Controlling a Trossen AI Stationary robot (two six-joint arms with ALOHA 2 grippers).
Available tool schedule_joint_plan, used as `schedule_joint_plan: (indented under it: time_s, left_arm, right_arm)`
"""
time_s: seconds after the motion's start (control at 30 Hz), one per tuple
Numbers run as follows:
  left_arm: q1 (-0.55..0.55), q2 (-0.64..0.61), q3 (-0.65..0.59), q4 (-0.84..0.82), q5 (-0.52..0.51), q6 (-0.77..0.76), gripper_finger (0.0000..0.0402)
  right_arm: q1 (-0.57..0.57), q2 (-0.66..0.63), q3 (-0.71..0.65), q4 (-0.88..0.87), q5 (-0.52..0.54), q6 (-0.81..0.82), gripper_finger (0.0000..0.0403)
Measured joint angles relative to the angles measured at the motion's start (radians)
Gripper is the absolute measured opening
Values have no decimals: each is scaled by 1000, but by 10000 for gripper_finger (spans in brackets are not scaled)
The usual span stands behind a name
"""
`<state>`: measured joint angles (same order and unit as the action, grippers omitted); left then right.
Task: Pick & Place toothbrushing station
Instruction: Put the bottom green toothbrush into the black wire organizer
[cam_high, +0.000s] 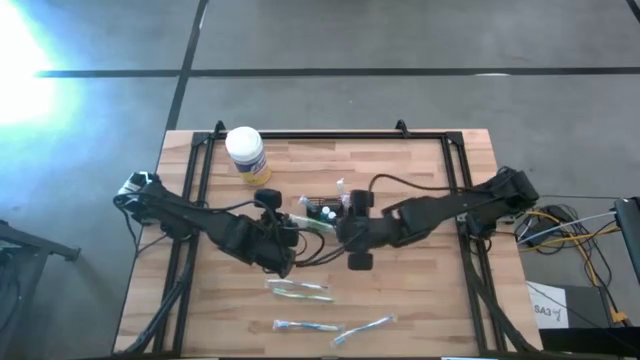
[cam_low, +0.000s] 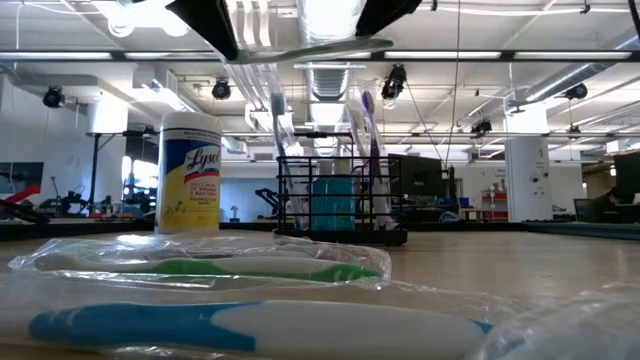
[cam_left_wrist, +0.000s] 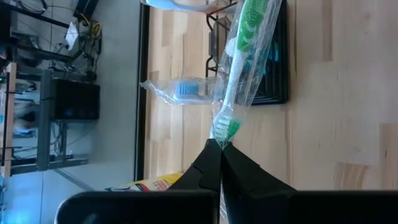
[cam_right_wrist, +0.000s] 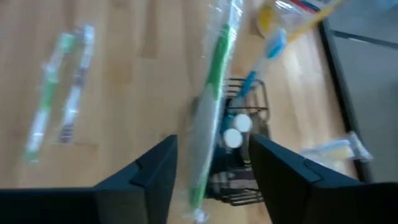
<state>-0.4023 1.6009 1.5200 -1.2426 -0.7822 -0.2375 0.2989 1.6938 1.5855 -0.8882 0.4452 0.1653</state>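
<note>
Butcher-block table (cam_high: 420, 300): left gripper (cam_left_wrist: 219, 144) pinches a green wrapped toothbrush (cam_left_wrist: 239, 68), its long axis running sideways, left to right; right gripper (cam_right_wrist: 211, 155), released, straddles it.

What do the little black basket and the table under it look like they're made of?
The black caddy looks like thin metal wire with a dark coating: open grid bars you can see through. The table looks like light wood, probably butcher block: narrow glued strips with grain, matte finish.
</note>
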Motion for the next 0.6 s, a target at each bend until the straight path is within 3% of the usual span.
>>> schedule_joint_plan:
  time_s: [0.33, 0.6]
  left_arm:
    - [2, 0, 0, 4, 3, -3, 2]
    - [2, 0, -1, 11, 3, -3, 2]
  right_arm:
    - [0, 66, 43, -32, 80, 2, 231]
    - [-2, 62, 41, -59, 80, 0, 165]
